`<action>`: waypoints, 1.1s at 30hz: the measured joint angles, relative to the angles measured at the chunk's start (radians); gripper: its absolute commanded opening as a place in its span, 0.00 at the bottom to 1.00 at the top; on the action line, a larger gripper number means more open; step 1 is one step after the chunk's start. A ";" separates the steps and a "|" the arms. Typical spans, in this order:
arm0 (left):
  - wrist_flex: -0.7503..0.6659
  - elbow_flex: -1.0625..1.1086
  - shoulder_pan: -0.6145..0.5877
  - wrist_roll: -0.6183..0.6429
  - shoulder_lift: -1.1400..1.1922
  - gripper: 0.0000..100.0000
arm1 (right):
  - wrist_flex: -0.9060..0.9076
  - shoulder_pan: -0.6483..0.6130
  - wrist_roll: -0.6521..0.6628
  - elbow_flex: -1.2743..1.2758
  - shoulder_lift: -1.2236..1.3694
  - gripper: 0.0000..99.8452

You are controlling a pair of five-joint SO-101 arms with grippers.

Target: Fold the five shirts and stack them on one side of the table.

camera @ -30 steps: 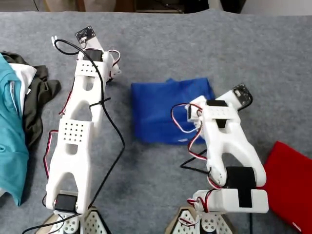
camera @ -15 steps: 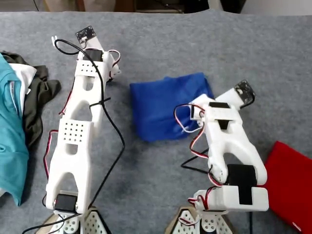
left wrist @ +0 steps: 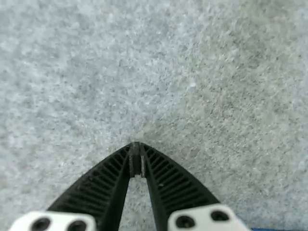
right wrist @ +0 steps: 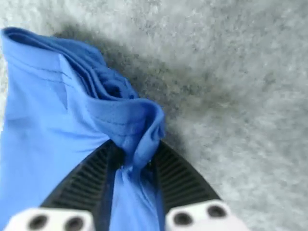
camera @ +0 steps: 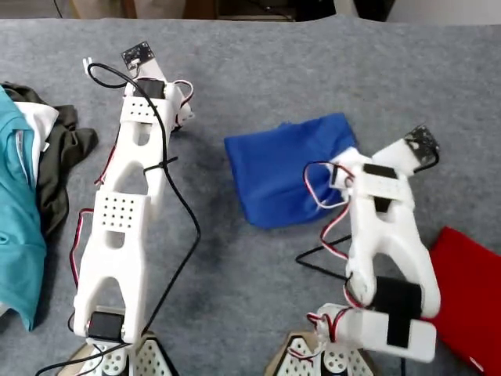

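A folded blue shirt [camera: 290,168] lies at the middle of the grey table [camera: 258,70]. My right gripper [right wrist: 134,161] is shut on its bunched edge, on the side toward a folded red shirt [camera: 466,301] at the near right corner. In the high view the right arm [camera: 383,227] stands between the two shirts. My left gripper [left wrist: 135,159] is shut on nothing, tips just above bare cloth near the far left; its arm [camera: 129,196] stretches along the left side. A teal shirt [camera: 17,219] lies in a heap at the left edge.
The left-edge heap also holds a dark olive garment [camera: 63,157] and a white one [camera: 35,117]. Black and red cables [camera: 180,204] trail from both arms. Bare grey table runs across the far side and the far right.
My right gripper has dragged the blue shirt to the right, toward the red shirt. The left arm has kept still.
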 measured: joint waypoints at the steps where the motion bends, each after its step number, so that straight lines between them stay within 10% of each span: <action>1: 0.000 0.000 0.000 0.000 0.000 0.02 | 0.020 0.008 0.012 0.000 -0.018 0.00; 33: 0.000 0.000 0.000 0.000 0.000 0.02 | 0.468 0.872 0.404 -0.002 -0.537 0.00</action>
